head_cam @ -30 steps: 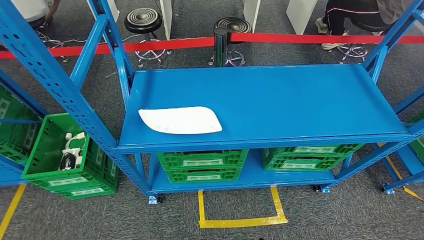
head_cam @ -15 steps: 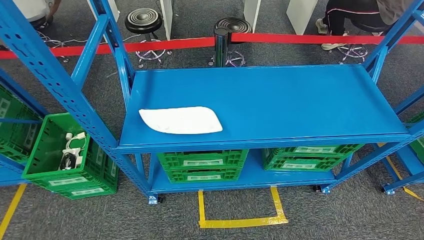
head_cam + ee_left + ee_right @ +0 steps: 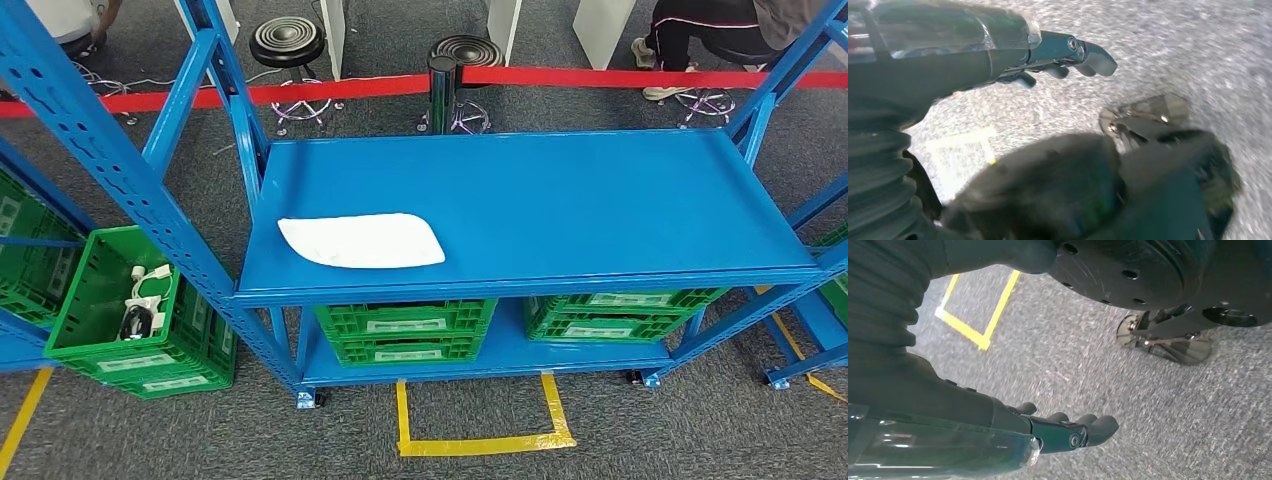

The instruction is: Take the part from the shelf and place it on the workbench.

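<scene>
The blue steel shelving rack [image 3: 530, 215] is seen squarely ahead in the head view, its upper deck well lit. Against the pictures taken a moment earlier, nothing is found to have shifted; the view and its contents are unchanged, so the robot is judged to be standing still before the reach has begun. Green slotted plastic crates [image 3: 405, 330] are stowed on the lower deck, and another green crate [image 3: 110, 320] sits atop a stack on the floor at the left, holding small white and black items. A yellow tape square [image 3: 480, 415] is marked on the grey carpet below. The flat white rounded part [image 3: 361, 240] is lying on the upper deck, near its front left corner, untouched. The left hand [image 3: 1068, 57] is hung over the carpet, nothing is gripped, and its fingers are loosely extended. The right hand [image 3: 1068, 432] is likewise empty, its fingers apart. The task is judged wholly outstanding.
</scene>
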Controlling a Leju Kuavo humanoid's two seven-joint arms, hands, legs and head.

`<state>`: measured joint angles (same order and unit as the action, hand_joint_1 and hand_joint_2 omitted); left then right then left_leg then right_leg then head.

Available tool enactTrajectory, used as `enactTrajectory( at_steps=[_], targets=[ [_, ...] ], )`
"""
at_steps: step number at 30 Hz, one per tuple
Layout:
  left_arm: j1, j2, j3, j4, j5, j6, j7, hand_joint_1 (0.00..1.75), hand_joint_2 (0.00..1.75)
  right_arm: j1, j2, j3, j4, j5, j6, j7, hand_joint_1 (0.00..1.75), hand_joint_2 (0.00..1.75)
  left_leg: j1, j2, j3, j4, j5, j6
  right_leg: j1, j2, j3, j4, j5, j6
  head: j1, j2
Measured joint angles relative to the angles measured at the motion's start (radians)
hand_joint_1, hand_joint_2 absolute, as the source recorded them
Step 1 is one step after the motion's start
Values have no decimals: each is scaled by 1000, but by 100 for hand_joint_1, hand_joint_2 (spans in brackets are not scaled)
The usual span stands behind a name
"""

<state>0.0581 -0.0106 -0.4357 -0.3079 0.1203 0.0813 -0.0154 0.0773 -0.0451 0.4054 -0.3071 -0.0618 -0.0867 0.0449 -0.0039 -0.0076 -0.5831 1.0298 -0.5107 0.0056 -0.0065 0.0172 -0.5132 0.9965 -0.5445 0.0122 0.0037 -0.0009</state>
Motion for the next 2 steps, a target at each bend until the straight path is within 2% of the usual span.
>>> enactTrajectory(
  at_steps=[2],
  targets=[
    [12,2,38,-5,-16,-11,2,0,175,9,3,-34,-6,8,12,-5,0,175,0,0,0,0,0,0,0,0,0,0,0,0,0,0]
  ],
)
